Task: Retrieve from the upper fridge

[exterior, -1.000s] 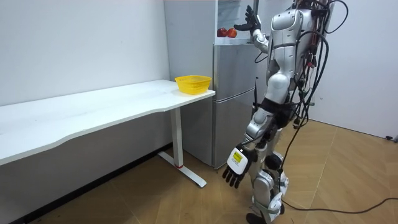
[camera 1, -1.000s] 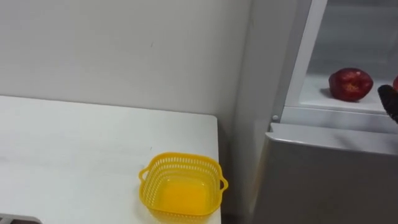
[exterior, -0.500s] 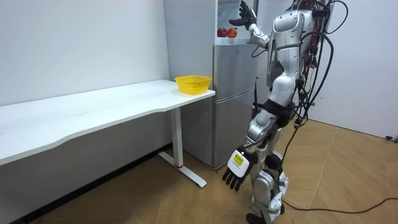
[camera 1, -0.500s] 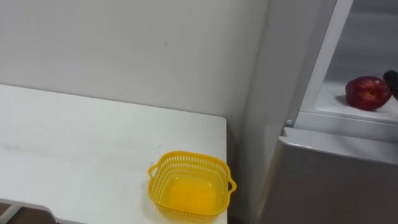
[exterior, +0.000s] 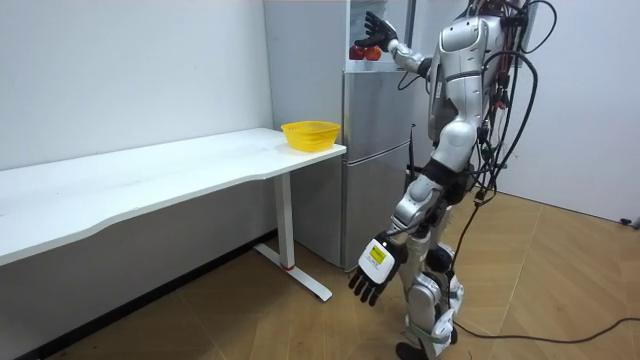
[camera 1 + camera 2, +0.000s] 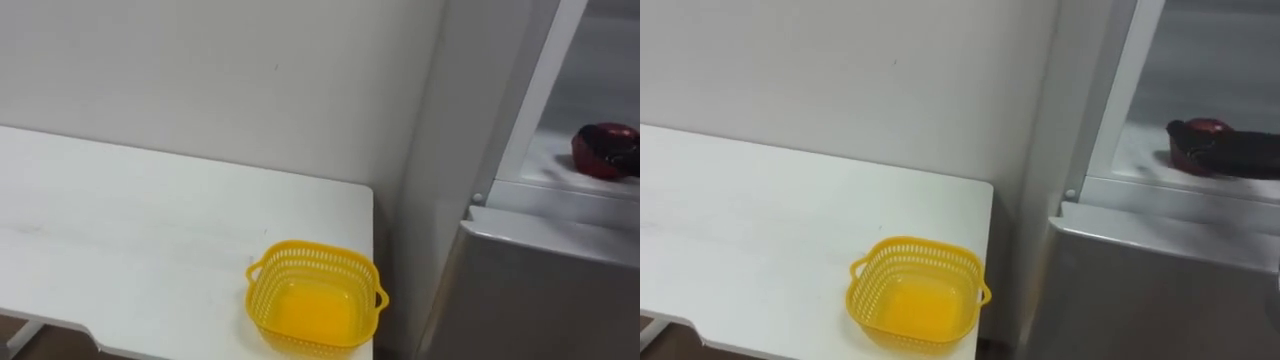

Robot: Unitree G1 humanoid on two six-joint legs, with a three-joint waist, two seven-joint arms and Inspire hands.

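Observation:
A red apple (image 6: 1202, 133) lies on the shelf of the open upper fridge compartment (image 6: 1160, 165); the left eye view shows the apple (image 6: 600, 148) near its right edge. My right hand (image 6: 1235, 152) reaches into the compartment, its dark fingers lying across the apple's front, spread rather than closed. In the room view the right hand (image 5: 376, 27) sits over the red apples (image 5: 360, 50) at the top of the fridge. My left hand (image 5: 368, 276) hangs by my thigh with relaxed fingers. I stand upright in front of the fridge.
A yellow mesh basket (image 6: 316, 308) stands empty on the near right corner of the white table (image 6: 120, 230), just left of the fridge. The grey lower fridge door (image 6: 545, 295) is closed below the shelf. A white wall runs behind the table.
My right hand has moved from in front of the opening into the compartment and now lies on the apple. The head camera shifted, so the scene slid. The left hand swung slightly.

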